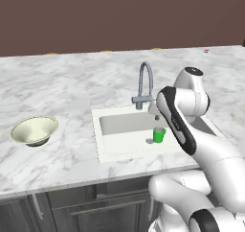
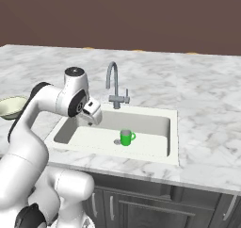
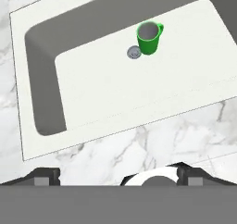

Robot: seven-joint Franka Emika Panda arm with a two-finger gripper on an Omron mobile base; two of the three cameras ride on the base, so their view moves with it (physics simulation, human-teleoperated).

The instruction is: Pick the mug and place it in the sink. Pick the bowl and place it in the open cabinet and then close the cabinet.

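White marble counter point(image 1: 57, 82) with grey veining, backed by a plain brown wall point(image 1: 119, 15). Sink point(image 1: 125, 152) sunk into it, grey faucet point(image 1: 145, 85) at the rear rim. Mug point(image 3: 149, 37) upright on the sink floor, just beside the drain point(image 3: 134, 52). Bowl point(image 1: 34, 130) out on the counter, well apart. Gripper point(image 2: 90, 122) above the sink's edge, fingers spread wide, grasping nothing. Dark cabinet fronts point(image 2: 155, 201) below.

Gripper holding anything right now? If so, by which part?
Nothing held. The gripper is open above the sink edge; the mug stands upright in the basin beside the drain, apart from it.
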